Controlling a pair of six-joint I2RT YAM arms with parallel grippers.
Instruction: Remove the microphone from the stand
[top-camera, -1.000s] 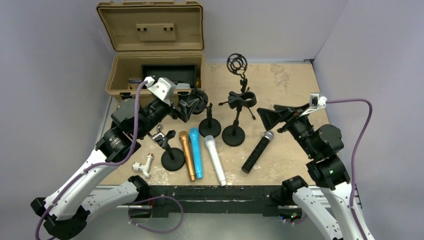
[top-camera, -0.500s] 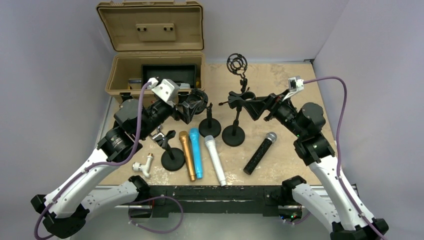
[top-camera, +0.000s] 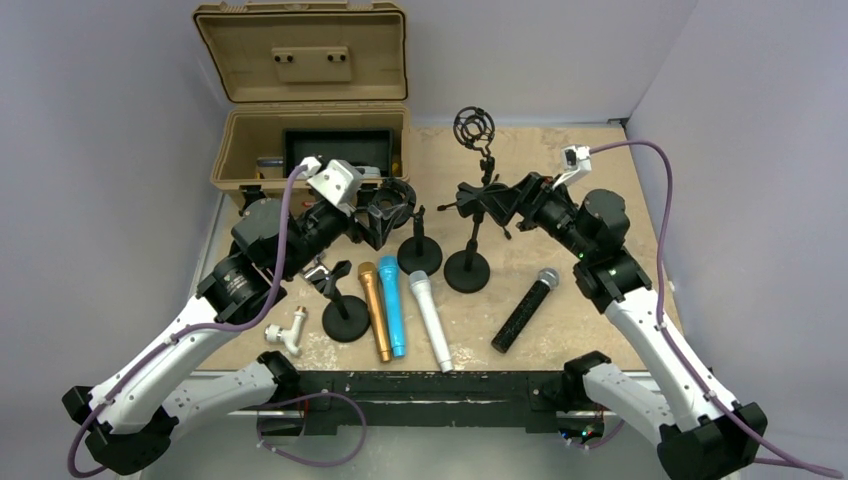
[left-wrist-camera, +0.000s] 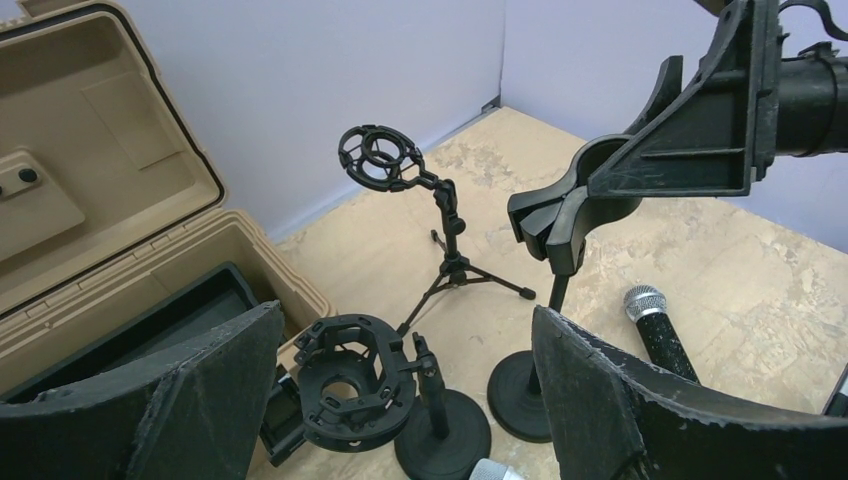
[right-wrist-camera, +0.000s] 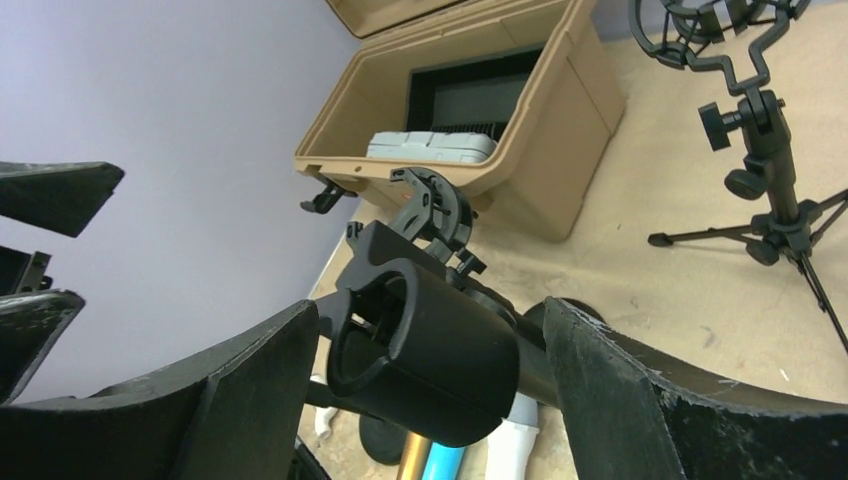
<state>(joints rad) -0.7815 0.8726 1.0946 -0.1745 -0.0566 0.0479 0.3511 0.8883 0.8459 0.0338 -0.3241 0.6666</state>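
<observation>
The black microphone (top-camera: 524, 310) lies flat on the desk (top-camera: 590, 160), to the right of the clip stand (top-camera: 467, 270) and apart from it, so the removal appears complete. The stand's clip (right-wrist-camera: 425, 365) is empty. The right gripper (top-camera: 497, 200) has its fingers apart, one on each side of this clip; contact between pads and clip cannot be confirmed from the wrist view. The left gripper (top-camera: 380, 213) has its fingers wide apart and holds nothing; it sits just beside the shock-mount stand (top-camera: 419, 254).

Hazards:
- A sideways move of the right arm with the clip between its fingers would probably tip the clip stand onto the white microphone (top-camera: 430, 322) or against the shock-mount stand.
- A sweep of the left arm could knock the shock-mount stand over.
- A nudge could set the black microphone rolling toward the near edge.

Inventory:
- Four microphones, all lying on the desk: black, white, gold microphone (top-camera: 375, 312), blue microphone (top-camera: 392, 308).
- Four stands: three with round bases, including the left stand (top-camera: 346, 318), and one tripod stand (left-wrist-camera: 452, 262).
- One open case (top-camera: 300, 60).
- One white fitting (top-camera: 285, 332).
</observation>
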